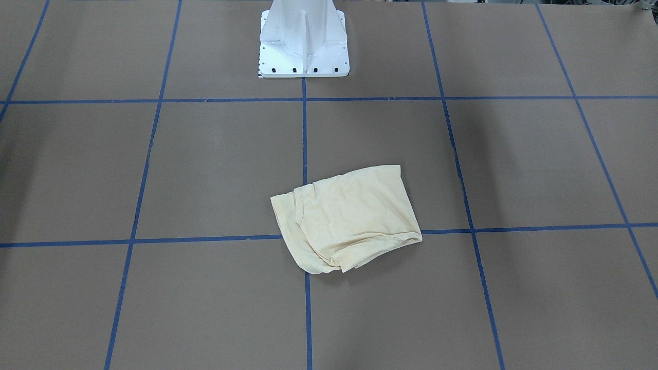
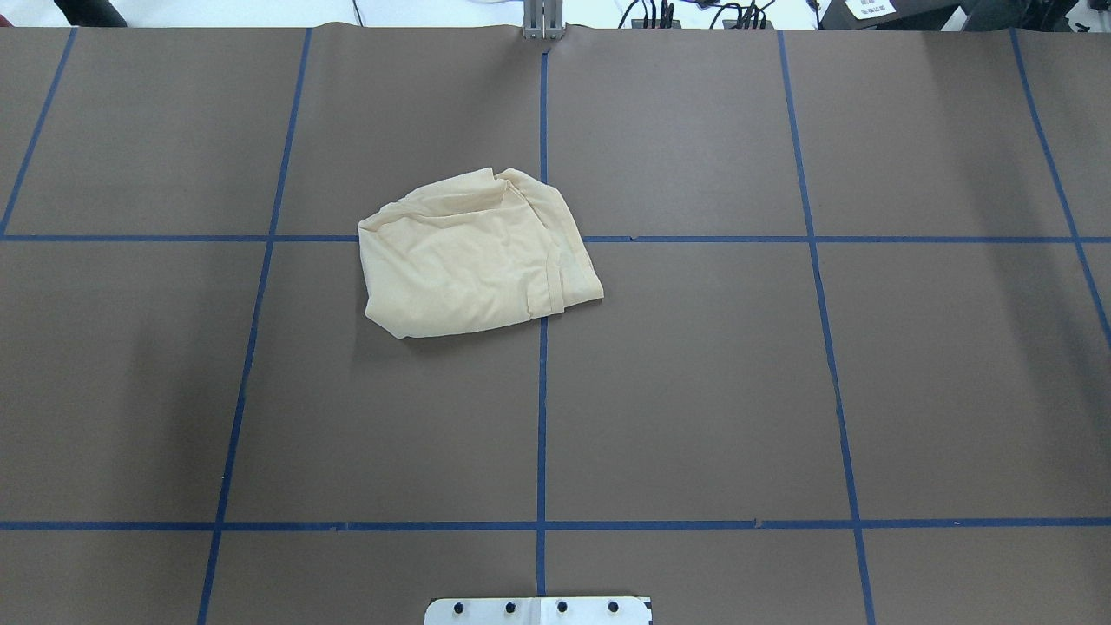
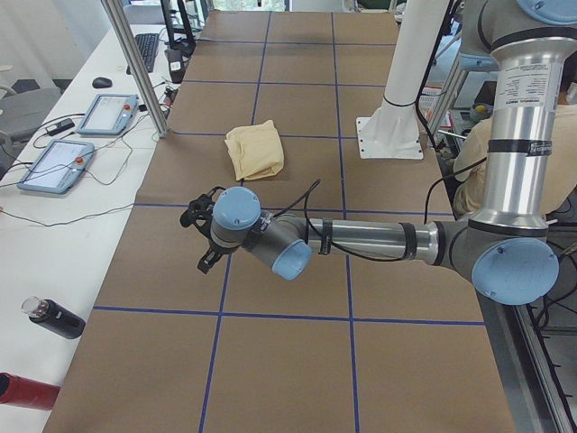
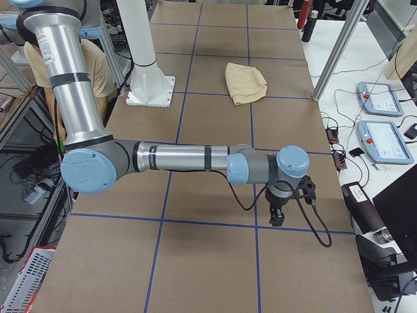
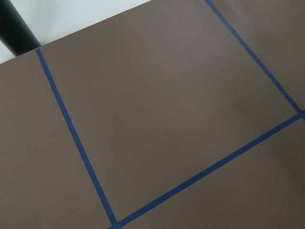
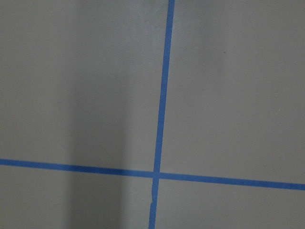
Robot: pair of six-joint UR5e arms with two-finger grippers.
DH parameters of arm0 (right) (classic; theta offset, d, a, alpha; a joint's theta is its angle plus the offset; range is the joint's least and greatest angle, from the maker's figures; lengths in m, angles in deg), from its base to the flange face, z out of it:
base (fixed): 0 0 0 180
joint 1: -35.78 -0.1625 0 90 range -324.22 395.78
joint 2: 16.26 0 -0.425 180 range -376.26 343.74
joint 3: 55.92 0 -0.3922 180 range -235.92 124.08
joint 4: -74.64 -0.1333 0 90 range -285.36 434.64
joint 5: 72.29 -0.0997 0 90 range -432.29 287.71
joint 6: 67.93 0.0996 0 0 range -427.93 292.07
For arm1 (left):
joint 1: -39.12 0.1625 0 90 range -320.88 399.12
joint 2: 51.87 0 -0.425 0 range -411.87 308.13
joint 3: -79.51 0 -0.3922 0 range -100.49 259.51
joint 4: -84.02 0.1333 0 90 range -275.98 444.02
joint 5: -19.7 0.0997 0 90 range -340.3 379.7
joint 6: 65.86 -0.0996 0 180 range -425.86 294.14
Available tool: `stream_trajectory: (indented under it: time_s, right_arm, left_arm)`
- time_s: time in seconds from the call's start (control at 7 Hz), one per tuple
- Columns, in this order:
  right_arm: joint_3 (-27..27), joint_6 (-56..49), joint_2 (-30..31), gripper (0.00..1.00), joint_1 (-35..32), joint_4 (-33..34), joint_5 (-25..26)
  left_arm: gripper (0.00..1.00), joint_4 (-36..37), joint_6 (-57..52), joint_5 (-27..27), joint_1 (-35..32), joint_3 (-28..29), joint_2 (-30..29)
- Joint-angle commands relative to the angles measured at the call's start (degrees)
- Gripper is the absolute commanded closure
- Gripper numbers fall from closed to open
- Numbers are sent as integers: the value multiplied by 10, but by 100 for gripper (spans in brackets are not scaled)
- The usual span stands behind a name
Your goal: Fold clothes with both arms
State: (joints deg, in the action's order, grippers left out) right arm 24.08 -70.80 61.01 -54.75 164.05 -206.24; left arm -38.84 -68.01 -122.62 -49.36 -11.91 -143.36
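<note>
Left arm (image 3: 361,242) is nearest in the left side view, stretched low over the table (image 2: 781,391). Left gripper (image 3: 204,255) points down over bare brown paper with nothing visibly in it. How far the jaws are open, cannot tell. It shows only in that side view, and its wrist view gives mostly paper and blue tape (image 2: 542,417).

Right arm (image 4: 182,158) mirrors it at the other end. Right gripper (image 4: 277,216) also hangs over bare paper, nothing visibly held, jaw opening cannot tell.

T-shirt (image 2: 473,256) sits at about 11 o'clock from table centre in the overhead view, roughly 12 o'clock from the pedestal base (image 2: 538,610). It straddles the centre tape line, mostly on the robot's left half, well apart from both grippers. It is a compact bundle, no print or label showing and no sleeve sticking out. Edges are uneven, with a hem flap on its 3 o'clock side and a rumpled 12 o'clock edge.

Judgement: folding looks nearly or fully done, with both arms wide apart and still moving. If a tidy-up fold is wanted:
- Both grippers should approach from opposite sides.
- Pinch all layers at the two 12 o'clock corners, not just the top layer.
- Lift low and together.
- Lay the fold toward 6 o'clock without dragging, since thin fabric likely slides and unfolds.
</note>
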Motion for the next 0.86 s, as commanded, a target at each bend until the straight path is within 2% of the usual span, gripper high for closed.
stream_trajectory:
  time_s: [0.0,0.14,0.29,0.43,0.57,0.71]
  right_arm:
    - [55,12,41,0,-3,2,2]
    - [54,37,39,0,-3,2,2]
    - [55,37,42,0,-5,4,6]
    - [53,37,46,0,-4,4,17]
    - [52,35,48,0,-4,4,51]
    - [56,35,52,0,-4,6,48]
  left_arm:
    - [0,17,-15,66,-6,-38,4]
    - [0,28,-11,111,-3,-34,4]
    - [0,79,-10,107,-5,-41,8]
    - [0,102,33,100,0,-34,17]
    - [0,95,63,103,0,-15,15]
    - [0,93,60,102,0,-8,16]
